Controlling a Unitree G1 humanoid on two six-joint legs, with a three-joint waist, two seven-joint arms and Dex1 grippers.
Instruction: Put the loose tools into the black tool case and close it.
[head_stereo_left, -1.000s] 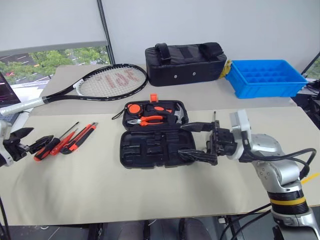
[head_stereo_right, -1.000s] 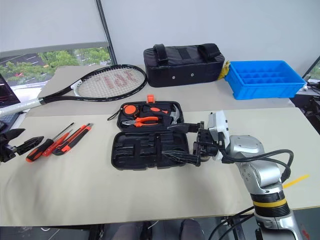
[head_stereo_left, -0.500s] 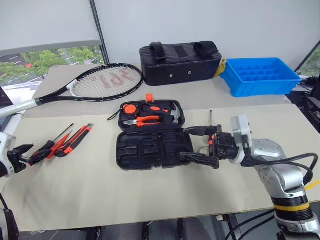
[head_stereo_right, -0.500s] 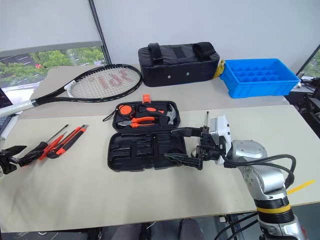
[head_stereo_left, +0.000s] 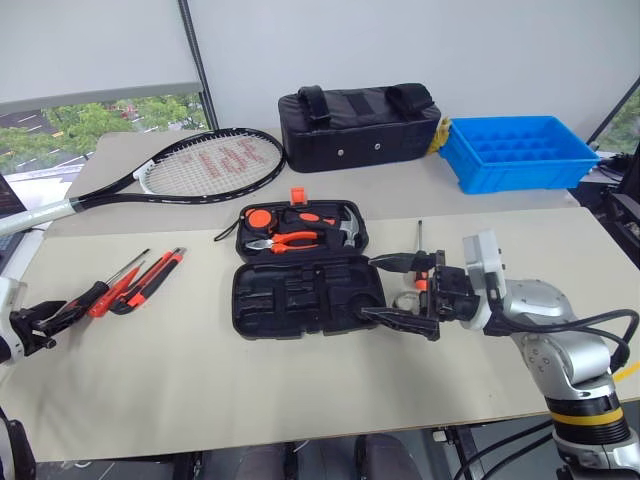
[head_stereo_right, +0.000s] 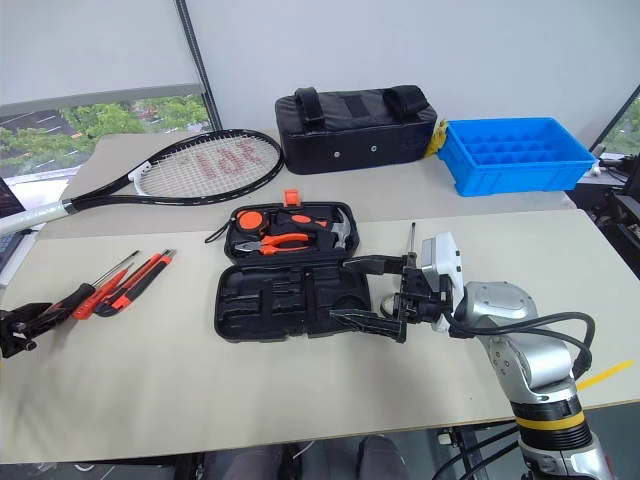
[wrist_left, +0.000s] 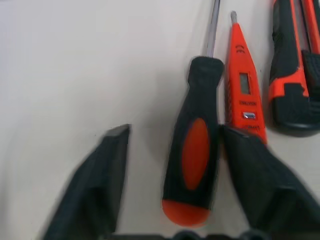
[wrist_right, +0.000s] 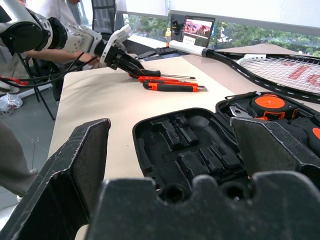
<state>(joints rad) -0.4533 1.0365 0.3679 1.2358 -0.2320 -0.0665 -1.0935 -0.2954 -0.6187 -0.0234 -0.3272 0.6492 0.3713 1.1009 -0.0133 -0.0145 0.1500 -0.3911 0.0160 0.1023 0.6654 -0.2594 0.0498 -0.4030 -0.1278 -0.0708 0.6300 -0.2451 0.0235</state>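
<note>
The black tool case (head_stereo_left: 300, 300) lies open mid-table; its far half holds orange pliers, a tape measure and a hammer, and its near half has empty slots. The loose tools lie at the left: a black-and-red screwdriver (wrist_left: 192, 150), an orange tester screwdriver (wrist_left: 242, 85) and the utility knife (wrist_left: 290, 80). My left gripper (head_stereo_left: 52, 318) is down at the table, open, its fingers (wrist_left: 100, 185) on either side of the black-and-red handle, with a gap on one side. My right gripper (head_stereo_left: 392, 290) hangs open over the case's right edge. Behind it lies another slim screwdriver (head_stereo_left: 420, 240).
A tennis racket (head_stereo_left: 200, 165) lies at the back left. A black fabric bag (head_stereo_left: 360, 125) and a blue tray (head_stereo_left: 515, 150) stand at the back. The table's front edge runs close below both arms. Bare tabletop lies between the loose tools and the case.
My left gripper has sunk to the table and its fingers have narrowed around the black-and-red screwdriver handle. The right arm has kept still. The camera shifted slightly.
</note>
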